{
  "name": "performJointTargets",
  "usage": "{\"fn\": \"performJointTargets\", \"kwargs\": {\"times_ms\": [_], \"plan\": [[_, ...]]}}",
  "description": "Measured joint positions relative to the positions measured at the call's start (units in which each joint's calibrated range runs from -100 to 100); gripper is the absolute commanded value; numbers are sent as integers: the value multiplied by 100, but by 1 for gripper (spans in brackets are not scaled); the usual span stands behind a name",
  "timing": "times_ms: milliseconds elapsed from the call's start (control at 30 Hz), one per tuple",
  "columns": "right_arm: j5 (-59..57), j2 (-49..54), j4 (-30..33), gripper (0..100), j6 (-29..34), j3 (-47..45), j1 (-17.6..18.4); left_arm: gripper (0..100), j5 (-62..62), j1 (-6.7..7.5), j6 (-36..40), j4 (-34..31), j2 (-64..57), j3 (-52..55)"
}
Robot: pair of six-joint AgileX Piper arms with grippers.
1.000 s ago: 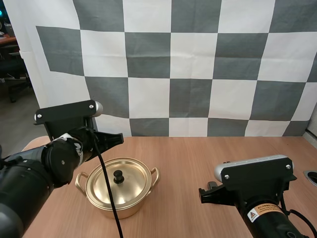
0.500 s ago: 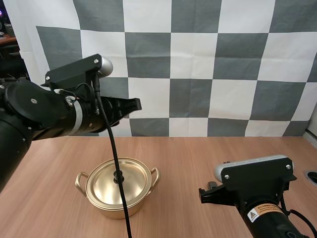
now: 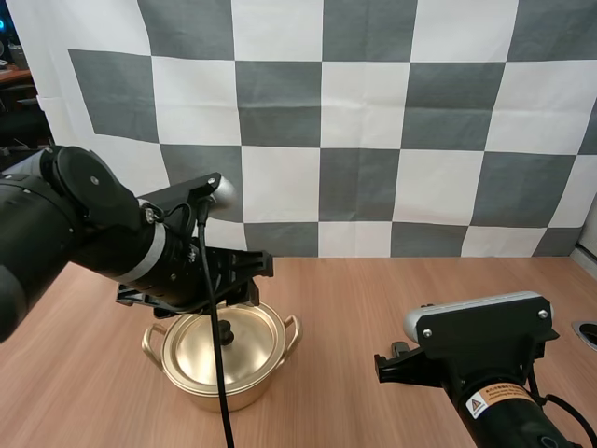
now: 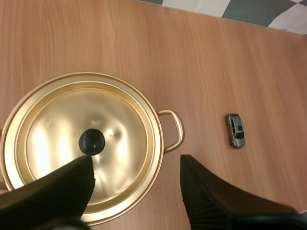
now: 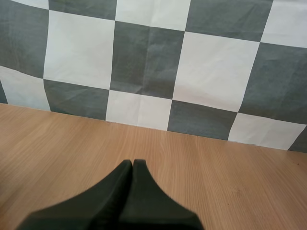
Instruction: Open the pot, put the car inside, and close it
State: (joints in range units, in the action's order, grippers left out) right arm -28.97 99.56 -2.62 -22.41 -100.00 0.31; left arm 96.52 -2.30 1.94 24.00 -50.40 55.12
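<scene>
The gold pot (image 3: 224, 359) sits in the lower left of the high view, on the wooden table (image 3: 373, 299). Its lid (image 4: 57, 139) is on, with a black knob (image 4: 91, 141) in the middle. The left gripper (image 4: 136, 165) hangs over the pot, fingers wide apart, holding nothing. The little grey car (image 4: 235, 130) lies on the table near the pot's handle (image 4: 175, 132), not touching it. The right gripper (image 5: 133, 165) is at the lower right, fingers pressed together on nothing.
</scene>
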Motion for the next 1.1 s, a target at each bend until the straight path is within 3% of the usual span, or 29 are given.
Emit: {"fn": "performJointTargets", "kwargs": {"times_ms": [433, 1100], "plan": [[0, 0, 0, 0, 0, 0, 0, 87, -1067, 0, 0, -69, 737, 0], [-37, 0, -74, 0, 0, 0, 0, 87, -1248, 0, -59, -110, 1423, 0]]}}
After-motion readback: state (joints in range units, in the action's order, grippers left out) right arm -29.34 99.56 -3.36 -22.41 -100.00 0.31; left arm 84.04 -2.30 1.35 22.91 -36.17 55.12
